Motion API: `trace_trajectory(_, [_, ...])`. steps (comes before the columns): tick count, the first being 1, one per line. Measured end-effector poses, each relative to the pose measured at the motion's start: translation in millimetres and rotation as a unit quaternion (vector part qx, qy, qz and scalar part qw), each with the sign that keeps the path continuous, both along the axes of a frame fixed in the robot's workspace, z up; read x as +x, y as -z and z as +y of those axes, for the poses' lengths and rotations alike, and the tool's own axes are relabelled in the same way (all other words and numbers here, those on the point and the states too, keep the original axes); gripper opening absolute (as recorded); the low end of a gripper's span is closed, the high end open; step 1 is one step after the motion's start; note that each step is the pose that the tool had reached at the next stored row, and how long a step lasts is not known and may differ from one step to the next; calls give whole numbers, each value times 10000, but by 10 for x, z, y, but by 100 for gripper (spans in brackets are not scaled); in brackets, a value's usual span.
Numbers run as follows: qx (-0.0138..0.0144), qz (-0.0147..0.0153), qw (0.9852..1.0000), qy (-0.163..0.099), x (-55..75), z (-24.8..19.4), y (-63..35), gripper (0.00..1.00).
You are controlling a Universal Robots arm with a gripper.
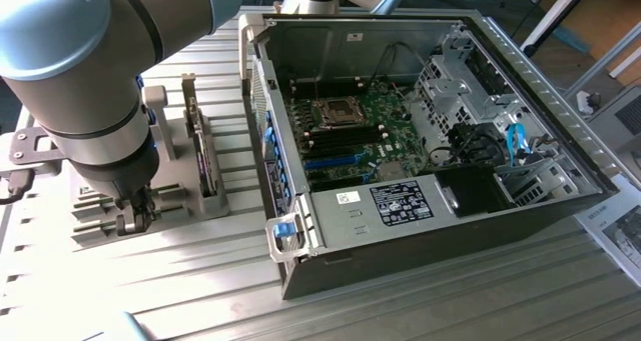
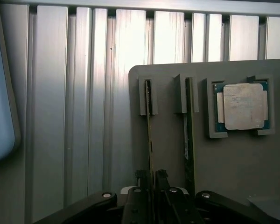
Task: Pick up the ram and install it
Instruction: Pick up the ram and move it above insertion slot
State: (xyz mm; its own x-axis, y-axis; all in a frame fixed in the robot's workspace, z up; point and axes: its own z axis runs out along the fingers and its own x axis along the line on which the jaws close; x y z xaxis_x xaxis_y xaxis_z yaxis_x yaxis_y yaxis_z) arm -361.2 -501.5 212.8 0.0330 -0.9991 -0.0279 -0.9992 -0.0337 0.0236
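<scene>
Ribbed metal tabletop (image 2: 51, 93) carried a grey holder (image 2: 233, 158); the ram (image 2: 149, 130) stood on edge in its slot beside its twin (image 2: 190, 130). The gripper (image 2: 150, 179) sat astride it, though whether clamped I could not tell. A square, centred hold would likely prevent tilting.

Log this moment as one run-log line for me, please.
step: pick | tool: at ram | ram: on edge in gray holder | second ram: beside it
</scene>
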Motion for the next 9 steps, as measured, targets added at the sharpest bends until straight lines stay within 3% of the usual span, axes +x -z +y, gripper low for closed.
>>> trace_trajectory(9, [0, 0, 10000, 0, 5, 1, 11, 21])
